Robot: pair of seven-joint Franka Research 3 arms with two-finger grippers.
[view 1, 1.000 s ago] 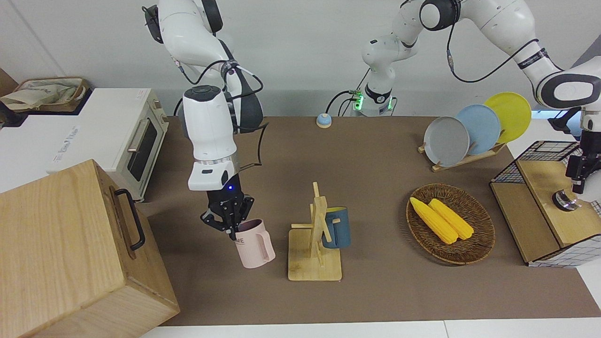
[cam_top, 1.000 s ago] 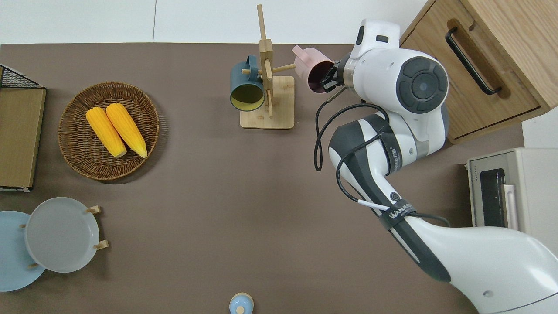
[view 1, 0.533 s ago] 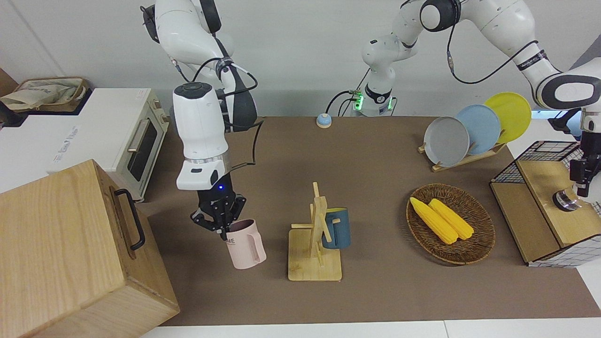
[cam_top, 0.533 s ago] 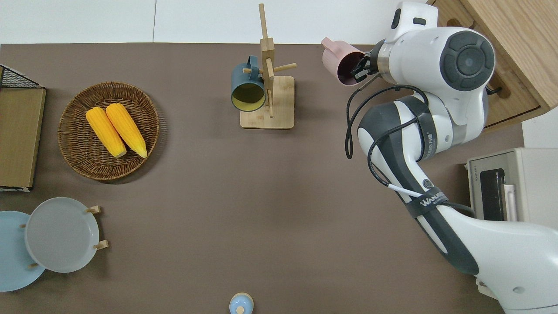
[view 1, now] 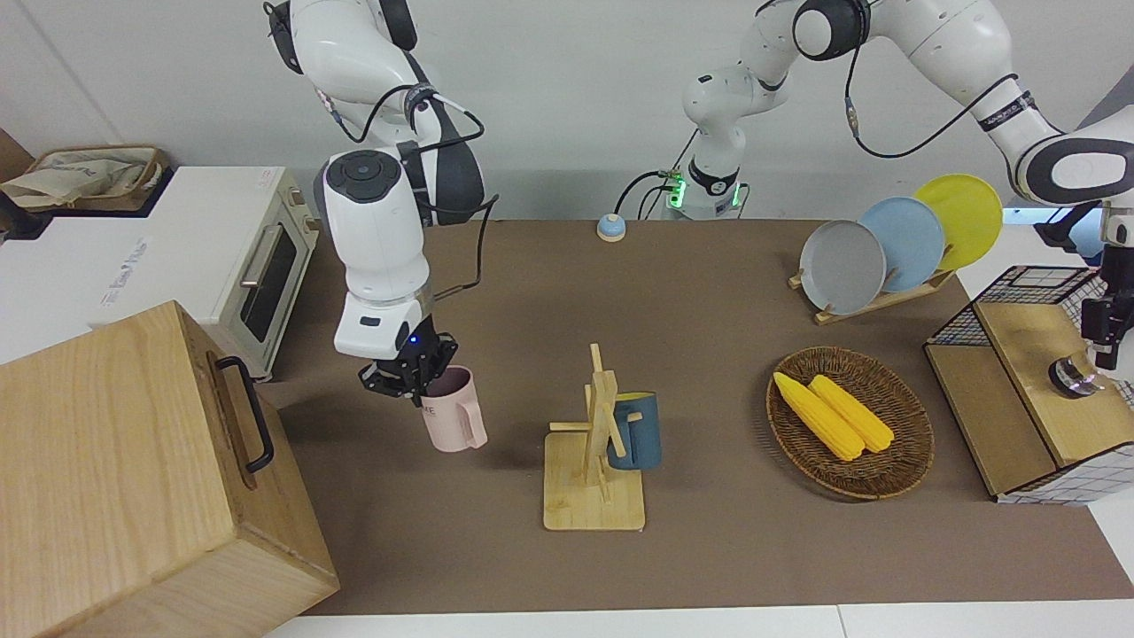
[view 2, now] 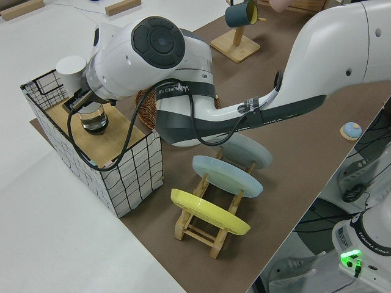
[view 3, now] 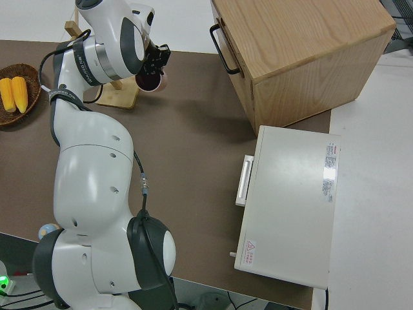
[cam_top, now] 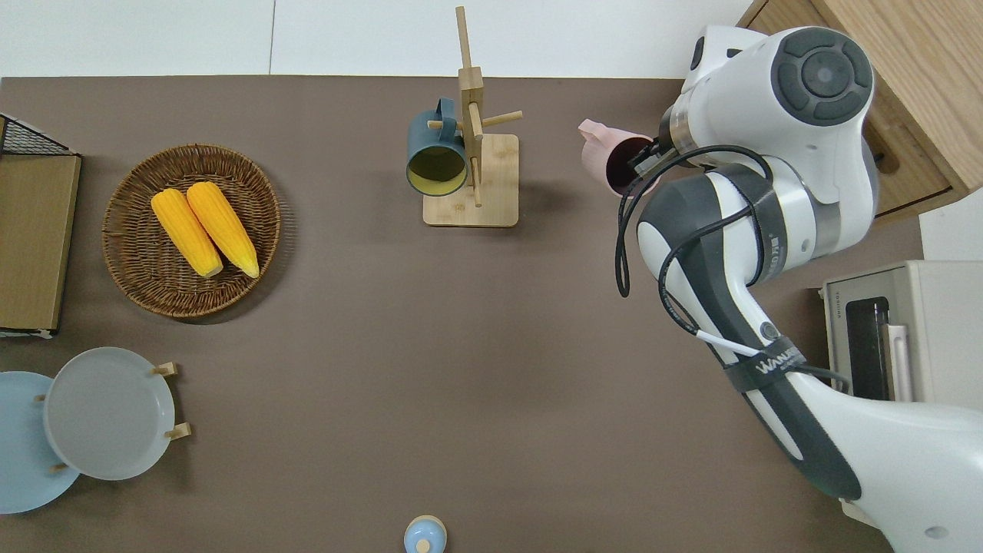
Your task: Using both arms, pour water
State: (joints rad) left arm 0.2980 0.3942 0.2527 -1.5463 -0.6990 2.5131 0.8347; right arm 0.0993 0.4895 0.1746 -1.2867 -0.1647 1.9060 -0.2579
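Two arms are at work. Near the robots, at the left arm's end of the bench point(view 1: 709, 292), the left gripper point(view 1: 1101, 341) is at a glass point(view 2: 93, 118) on a crate's point(view 2: 131, 168) wooden top; whether its jaws are open or closed I cannot tell, the wrist hides them. Farther out, toward the other end, the right gripper point(view 1: 409, 379) has its jaws closed on the rim of a pink cup point(view 1: 450, 412), held in the air over the bench beside the mug rack point(cam_top: 471, 165). The cup's inside is dark.
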